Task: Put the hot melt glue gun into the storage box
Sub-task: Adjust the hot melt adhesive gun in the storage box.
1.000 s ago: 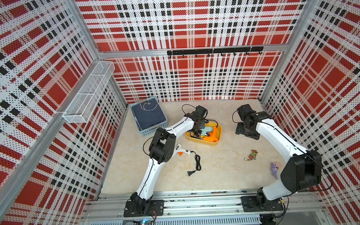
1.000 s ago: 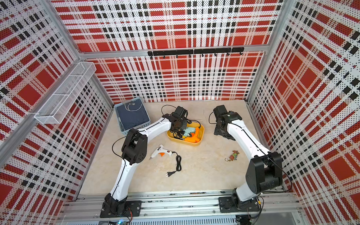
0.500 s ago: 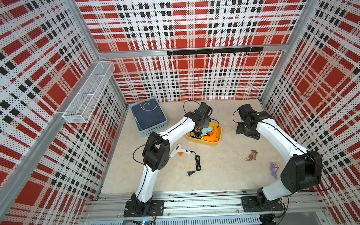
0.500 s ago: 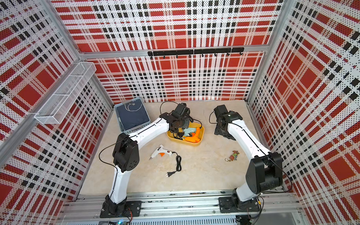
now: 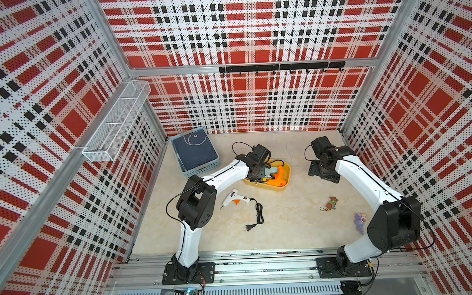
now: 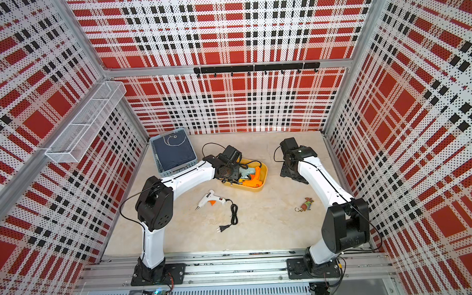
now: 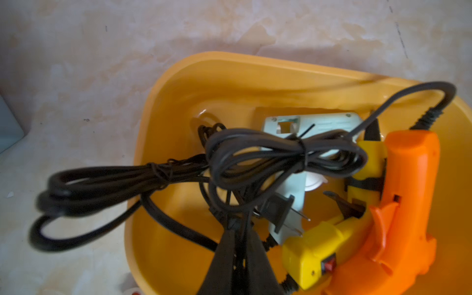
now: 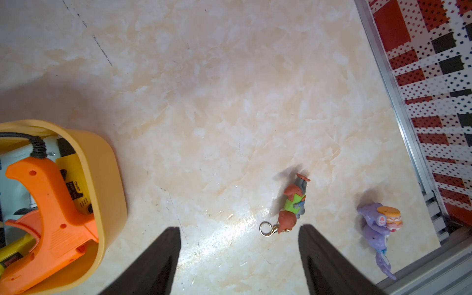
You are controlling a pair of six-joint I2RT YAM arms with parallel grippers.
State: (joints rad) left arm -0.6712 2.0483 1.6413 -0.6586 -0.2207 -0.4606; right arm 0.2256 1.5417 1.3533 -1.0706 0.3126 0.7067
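Note:
A white hot melt glue gun (image 5: pixel 232 199) (image 6: pixel 211 199) with an orange trigger lies on the table, its black cord (image 5: pixel 257 215) trailing toward the front. Behind it stands the yellow storage box (image 5: pixel 281 190) (image 6: pixel 258 191) (image 7: pixel 178 76) (image 8: pixel 109 178). It holds an orange glue gun (image 7: pixel 406 204) (image 8: pixel 53 212), a yellow one (image 7: pixel 316 250) and a pale blue one (image 7: pixel 314 125). My left gripper (image 5: pixel 255 177) (image 7: pixel 236 228) hangs over the box's left end, its fingers nearly together on a black cord (image 7: pixel 255 158). One cord bundle (image 7: pixel 102 184) droops over the rim. My right gripper (image 5: pixel 322 172) (image 8: pixel 239 227) is open, right of the box.
A pale blue basket (image 5: pixel 194 155) with dark contents sits at the back left, and a white wire rack (image 5: pixel 118 122) hangs on the left wall. A small keychain figure (image 5: pixel 331 203) (image 8: pixel 293 201) and a purple toy (image 5: pixel 360 220) (image 8: pixel 380 224) lie on the right.
The left arm's elbow has swung toward the front left while its gripper stayed over the yellow box. The right arm and the white glue gun have not moved.

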